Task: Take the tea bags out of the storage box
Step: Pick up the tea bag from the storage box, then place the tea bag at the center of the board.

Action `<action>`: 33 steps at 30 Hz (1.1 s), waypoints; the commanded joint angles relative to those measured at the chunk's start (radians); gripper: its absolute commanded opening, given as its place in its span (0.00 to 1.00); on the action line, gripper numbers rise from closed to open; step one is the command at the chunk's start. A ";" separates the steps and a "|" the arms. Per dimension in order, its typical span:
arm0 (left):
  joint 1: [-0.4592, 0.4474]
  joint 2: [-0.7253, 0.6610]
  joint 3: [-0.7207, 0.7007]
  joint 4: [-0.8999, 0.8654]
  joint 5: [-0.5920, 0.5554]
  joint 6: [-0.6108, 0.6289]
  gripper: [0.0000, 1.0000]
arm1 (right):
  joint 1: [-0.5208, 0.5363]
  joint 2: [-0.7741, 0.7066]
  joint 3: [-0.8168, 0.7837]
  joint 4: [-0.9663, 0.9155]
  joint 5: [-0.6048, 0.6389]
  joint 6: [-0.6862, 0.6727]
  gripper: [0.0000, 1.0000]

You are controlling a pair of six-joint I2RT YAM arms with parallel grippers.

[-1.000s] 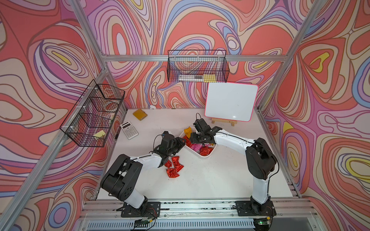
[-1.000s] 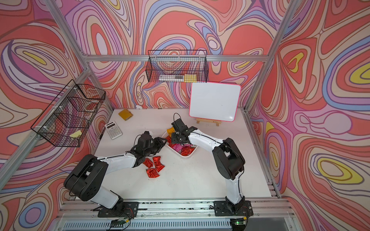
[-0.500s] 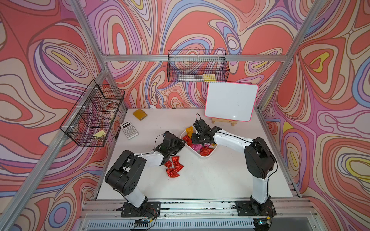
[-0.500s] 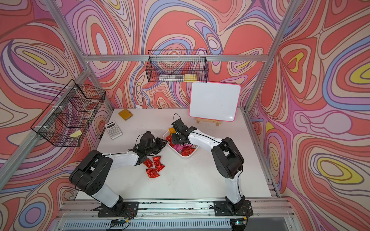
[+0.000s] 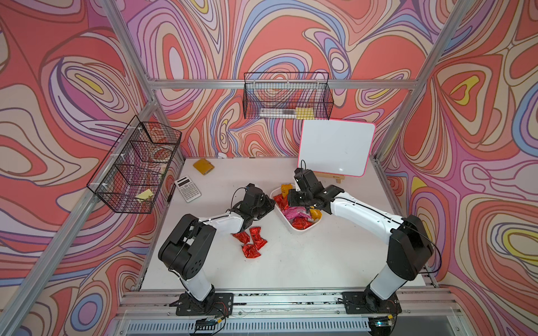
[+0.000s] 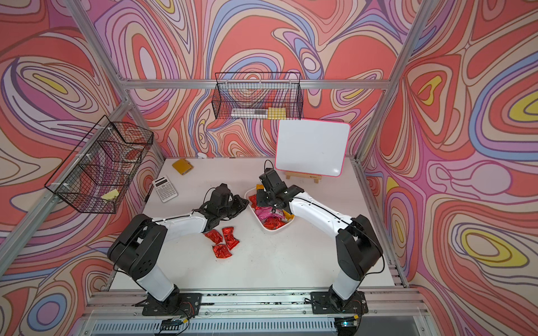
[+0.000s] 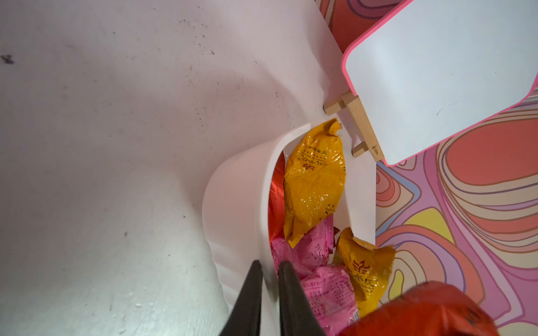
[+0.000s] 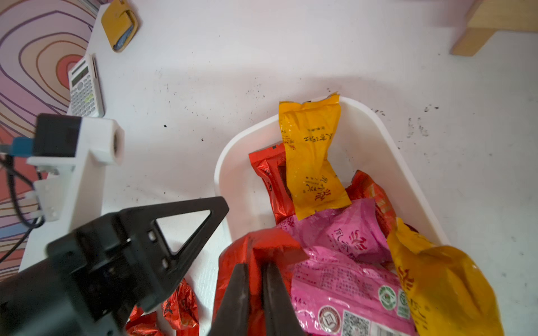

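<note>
The white storage box (image 5: 302, 229) sits mid-table, and holds several tea bags: yellow (image 8: 311, 154), pink (image 8: 343, 279) and red. My right gripper (image 8: 256, 266) is over the box, shut on a crinkled red tea bag (image 8: 262, 247) that it is lifting above the pink ones. My left gripper (image 7: 269, 264) is shut on the box's left wall (image 7: 235, 189), one finger inside and one outside. Three red tea bags (image 5: 251, 241) lie on the table in front of the left arm. In both top views the grippers nearly meet at the box, left gripper (image 6: 246, 202) and right gripper (image 6: 260, 200).
A pink-edged whiteboard (image 5: 336, 151) on a wooden stand is just behind the box. A calculator (image 5: 187, 188) and a mustard-yellow pad (image 5: 203, 166) lie at the back left. Black wire baskets hang on the left wall (image 5: 136, 165) and the back wall (image 5: 286, 100).
Both grippers have closed. The left one reached to the box and shut on its wall; the right one shut on a red tea bag inside the box.
</note>
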 commanded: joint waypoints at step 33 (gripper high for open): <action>-0.004 -0.563 -0.285 -0.211 -0.360 0.016 0.49 | 0.118 0.132 -0.006 0.112 -0.272 -0.212 0.11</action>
